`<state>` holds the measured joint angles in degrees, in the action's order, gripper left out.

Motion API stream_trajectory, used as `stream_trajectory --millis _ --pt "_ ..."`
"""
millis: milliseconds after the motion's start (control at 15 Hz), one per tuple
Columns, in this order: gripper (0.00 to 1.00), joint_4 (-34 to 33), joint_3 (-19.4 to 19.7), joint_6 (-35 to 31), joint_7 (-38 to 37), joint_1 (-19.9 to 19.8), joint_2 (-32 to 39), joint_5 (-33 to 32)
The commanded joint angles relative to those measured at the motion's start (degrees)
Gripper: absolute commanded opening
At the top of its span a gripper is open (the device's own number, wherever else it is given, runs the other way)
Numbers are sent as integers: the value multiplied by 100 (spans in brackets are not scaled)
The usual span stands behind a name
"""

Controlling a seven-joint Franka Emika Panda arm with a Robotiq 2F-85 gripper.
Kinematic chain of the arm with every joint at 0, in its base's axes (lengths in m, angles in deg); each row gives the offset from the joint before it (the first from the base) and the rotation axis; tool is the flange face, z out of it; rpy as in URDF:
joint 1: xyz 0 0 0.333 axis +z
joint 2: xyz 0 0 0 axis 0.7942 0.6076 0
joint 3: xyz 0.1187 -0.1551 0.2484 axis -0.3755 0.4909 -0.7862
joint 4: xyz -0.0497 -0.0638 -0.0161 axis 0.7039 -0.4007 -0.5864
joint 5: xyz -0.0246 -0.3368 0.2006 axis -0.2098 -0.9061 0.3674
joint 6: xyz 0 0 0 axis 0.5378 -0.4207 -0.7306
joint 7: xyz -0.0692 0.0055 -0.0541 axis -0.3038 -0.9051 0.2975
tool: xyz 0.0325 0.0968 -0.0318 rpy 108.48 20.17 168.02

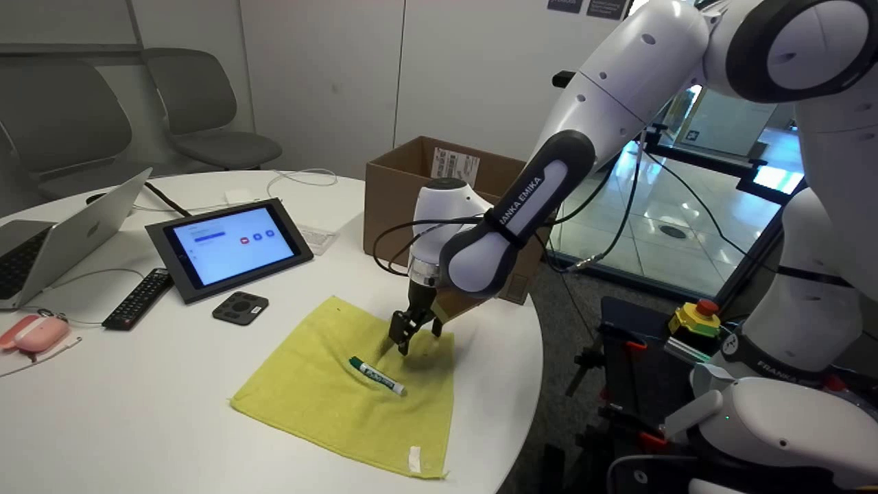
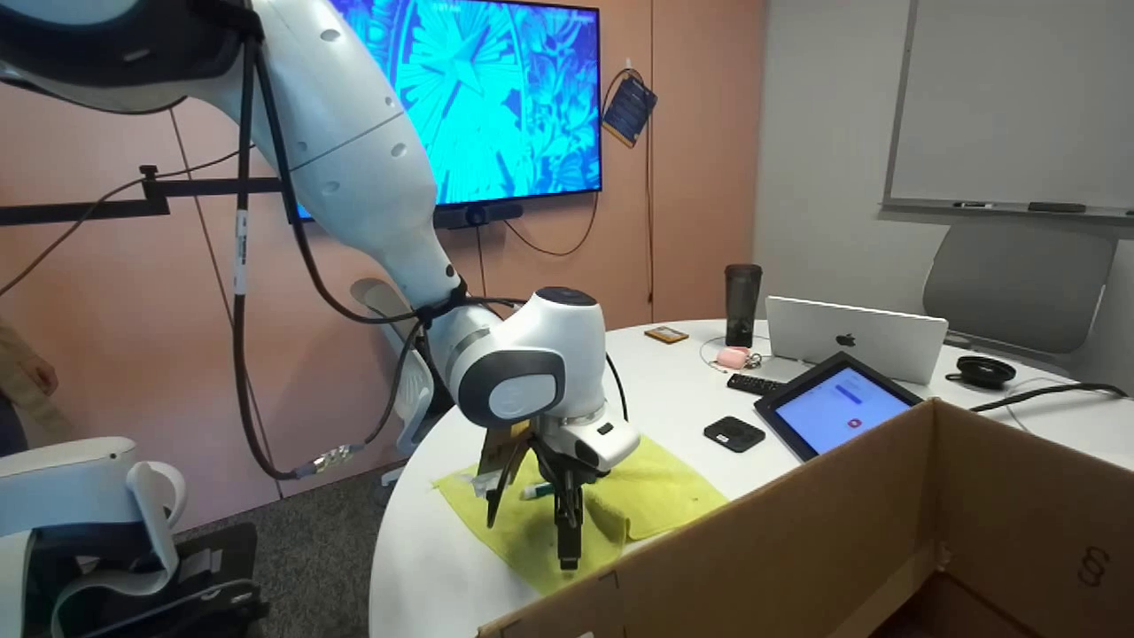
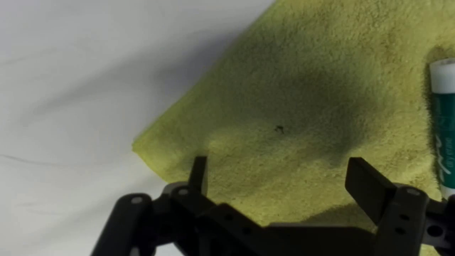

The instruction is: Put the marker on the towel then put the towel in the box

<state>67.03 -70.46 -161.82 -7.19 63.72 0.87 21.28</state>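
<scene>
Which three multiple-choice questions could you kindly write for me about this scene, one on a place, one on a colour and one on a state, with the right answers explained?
1. Where does the marker lie?
A) In the box
B) On the towel
C) On the laptop

2. What colour is the towel?
A) Red
B) Blue
C) Yellow

3. How does the hand stand?
A) Open, holding nothing
B) Shut on the marker
C) Shut and empty

Right answers:
1: B, since in an exterior view fabric shows all around the marker.
2: C, since the cloth looks yellow in both exterior views.
3: A, since in the wrist view the jaws stand well apart with nothing clamped between them.
</scene>
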Motion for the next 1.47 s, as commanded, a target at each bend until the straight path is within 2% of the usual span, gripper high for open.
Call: stream_trajectory --millis 0,467,933,1400 --pt "100 167 -77 -380 74 -151 36 270" --pt "100 340 -59 -673 136 -274 -47 380" --pt "100 419 219 -652 58 -188 -129 235" --pt "100 344 147 -561 189 -217 46 232"
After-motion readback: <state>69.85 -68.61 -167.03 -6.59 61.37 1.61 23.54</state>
